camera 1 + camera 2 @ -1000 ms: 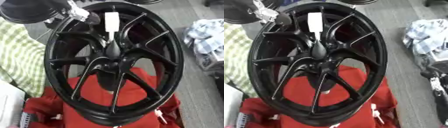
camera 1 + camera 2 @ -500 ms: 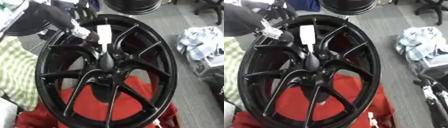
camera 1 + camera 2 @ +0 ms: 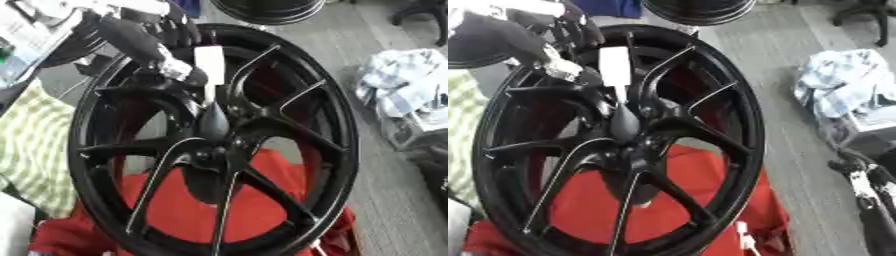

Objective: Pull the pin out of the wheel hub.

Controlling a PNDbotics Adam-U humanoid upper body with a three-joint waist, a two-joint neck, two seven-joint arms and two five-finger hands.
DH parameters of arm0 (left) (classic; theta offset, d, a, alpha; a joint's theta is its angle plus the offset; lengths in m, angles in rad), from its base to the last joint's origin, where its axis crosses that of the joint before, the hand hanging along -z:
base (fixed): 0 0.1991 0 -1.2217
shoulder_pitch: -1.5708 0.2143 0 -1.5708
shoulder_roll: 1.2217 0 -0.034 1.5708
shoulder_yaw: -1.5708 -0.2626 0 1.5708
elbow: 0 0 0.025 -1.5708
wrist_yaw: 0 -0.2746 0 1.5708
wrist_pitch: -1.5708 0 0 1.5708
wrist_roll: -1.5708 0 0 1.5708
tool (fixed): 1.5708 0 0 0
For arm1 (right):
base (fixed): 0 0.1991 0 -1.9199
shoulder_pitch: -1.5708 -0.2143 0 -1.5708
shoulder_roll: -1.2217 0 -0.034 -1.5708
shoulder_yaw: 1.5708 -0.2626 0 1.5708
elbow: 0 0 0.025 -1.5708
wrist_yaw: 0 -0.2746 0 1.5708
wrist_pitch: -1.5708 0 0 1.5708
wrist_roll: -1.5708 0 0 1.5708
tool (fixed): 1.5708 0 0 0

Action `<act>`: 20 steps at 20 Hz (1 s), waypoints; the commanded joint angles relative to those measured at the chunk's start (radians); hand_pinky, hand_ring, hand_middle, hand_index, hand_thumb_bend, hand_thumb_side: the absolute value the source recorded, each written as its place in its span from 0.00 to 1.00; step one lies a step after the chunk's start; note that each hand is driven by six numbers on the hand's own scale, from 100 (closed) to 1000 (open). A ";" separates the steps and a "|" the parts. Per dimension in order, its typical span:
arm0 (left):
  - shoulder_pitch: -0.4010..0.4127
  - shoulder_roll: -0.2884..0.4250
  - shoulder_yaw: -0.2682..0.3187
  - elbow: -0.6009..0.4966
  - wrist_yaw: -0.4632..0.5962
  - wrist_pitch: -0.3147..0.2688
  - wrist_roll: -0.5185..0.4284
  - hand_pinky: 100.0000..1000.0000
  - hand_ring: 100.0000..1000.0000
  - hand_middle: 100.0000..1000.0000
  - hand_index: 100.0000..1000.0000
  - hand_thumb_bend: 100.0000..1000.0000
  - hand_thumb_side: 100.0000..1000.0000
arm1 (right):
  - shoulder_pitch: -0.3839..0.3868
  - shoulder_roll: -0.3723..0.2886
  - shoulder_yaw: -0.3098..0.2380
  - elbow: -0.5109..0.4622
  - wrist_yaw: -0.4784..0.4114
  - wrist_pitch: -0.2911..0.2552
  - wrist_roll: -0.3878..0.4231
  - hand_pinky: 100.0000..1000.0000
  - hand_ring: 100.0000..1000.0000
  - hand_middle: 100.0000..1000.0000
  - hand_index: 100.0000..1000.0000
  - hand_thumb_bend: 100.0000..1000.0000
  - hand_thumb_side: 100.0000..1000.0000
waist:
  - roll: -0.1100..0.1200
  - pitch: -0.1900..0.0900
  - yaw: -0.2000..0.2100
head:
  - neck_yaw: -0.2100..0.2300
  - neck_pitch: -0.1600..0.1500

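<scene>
A large black wheel hub (image 3: 214, 145) with thin spokes stands tilted on a red cloth (image 3: 175, 200). A white pin (image 3: 210, 62) rises from the upper spokes, and a thin stem runs from it down toward the dark centre cap (image 3: 213, 122). My left hand (image 3: 188, 75) comes in from the upper left on a white and silver forearm. Its dark fingers close against the pin's left edge and blend into the rim. My right hand (image 3: 866, 192) rests low at the right edge, fingers relaxed, away from the wheel.
A second black wheel (image 3: 267, 10) lies at the top edge. A crumpled pale cloth (image 3: 402, 82) lies on the grey floor to the right. A green checked cloth (image 3: 35, 150) lies at the left. An office chair base (image 3: 868, 10) shows at the top right.
The whole picture has shifted, so the camera has moved. More of my left forearm shows now, and the left hand stays beside the white pin. The right hand has stayed low at the right.
</scene>
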 commanded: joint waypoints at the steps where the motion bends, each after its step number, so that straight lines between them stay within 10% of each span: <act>1: -0.026 0.004 0.008 -0.002 -0.007 0.007 -0.015 0.80 0.83 0.80 0.90 0.48 0.63 | -0.005 -0.003 0.000 -0.008 0.005 0.006 -0.002 1.00 0.80 0.85 0.76 0.00 0.66 | -0.002 -0.014 -0.003 | 0.004 0.000; 20: -0.029 -0.020 0.022 0.010 0.027 -0.012 0.009 0.76 0.81 0.78 0.88 0.24 0.58 | -0.023 0.024 0.008 -0.008 0.018 0.037 -0.009 1.00 0.80 0.85 0.76 0.00 0.72 | 0.001 0.006 -0.017 | 0.015 -0.014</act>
